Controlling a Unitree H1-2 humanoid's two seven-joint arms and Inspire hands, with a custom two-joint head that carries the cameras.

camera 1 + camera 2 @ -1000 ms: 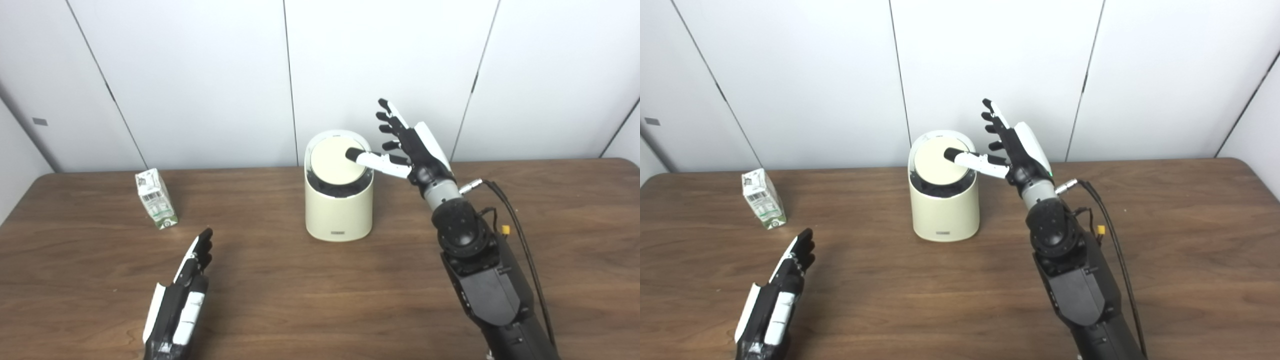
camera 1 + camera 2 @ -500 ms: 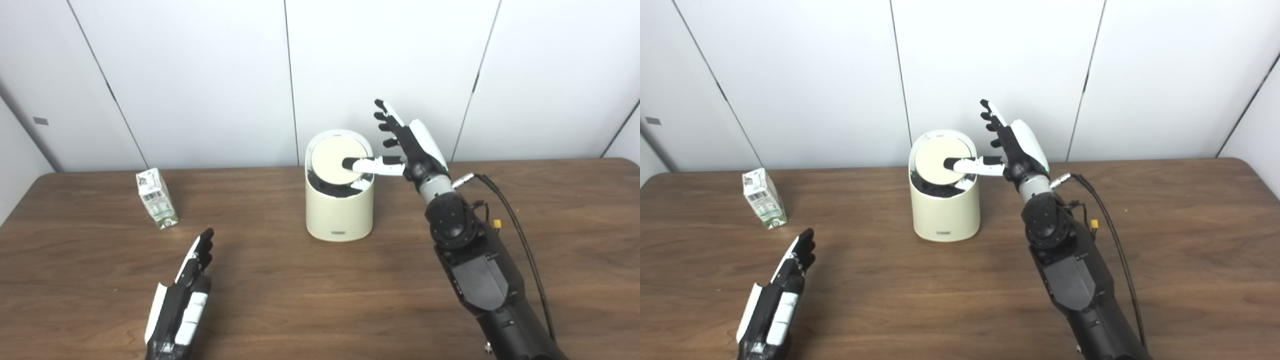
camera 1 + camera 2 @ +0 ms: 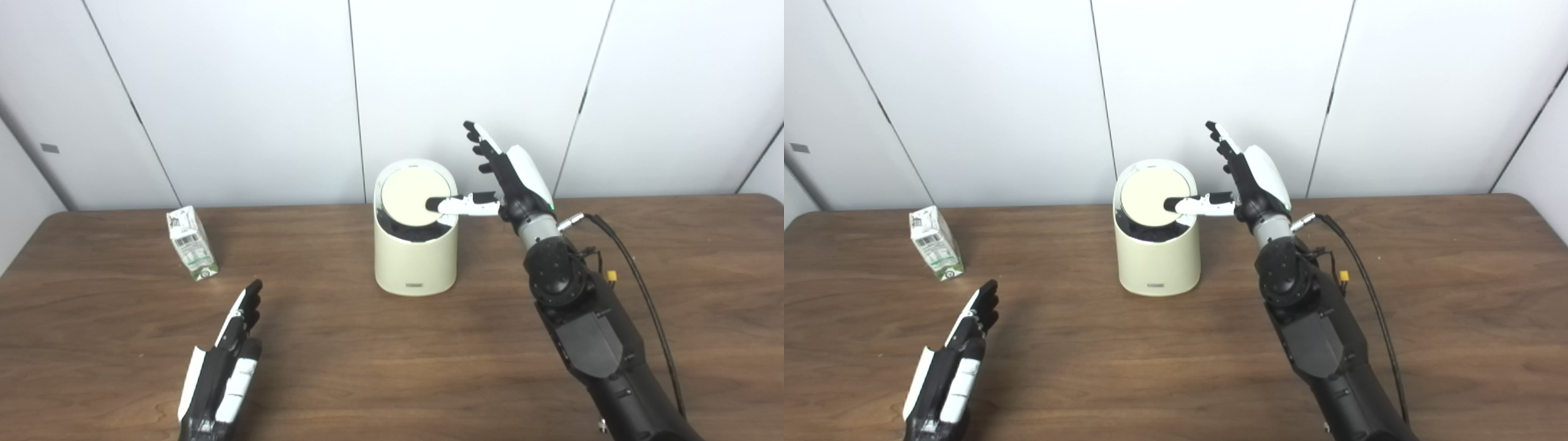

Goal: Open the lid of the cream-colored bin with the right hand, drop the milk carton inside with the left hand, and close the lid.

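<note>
Table: a dark brown wood-grain table [image 3: 367, 367] fills the lower half of the frame, with white wall panels behind it.
Bin: a cream-coloured cylindrical plastic bin [image 3: 416, 257] stands upright at the centre of the frame, toward the table's far edge.
Lid: the round cream lid [image 3: 411, 197] is tilted, its face turned toward the camera, and a dark gap shows below its lower edge inside the bin's rim.
Right robot hand: the black-and-white right robot hand [image 3: 505, 177] is held up just right of the bin's top, fingers spread and pointing up and to the left, holding nothing; its thumb [image 3: 456, 204] reaches leftward across the bin's rim, tip against the lower right part of the lid.
Left robot hand: the black-and-white left robot hand [image 3: 223, 367] sits low at the lower left of the frame, just above the table or resting on it, fingers straight and close together, pointing away from the camera, grasping nothing.
Milk carton: a small white milk carton with green print [image 3: 191, 243] stands on the table at the left of the frame, leaning slightly, well apart from the bin and clear of the left robot hand.
</note>
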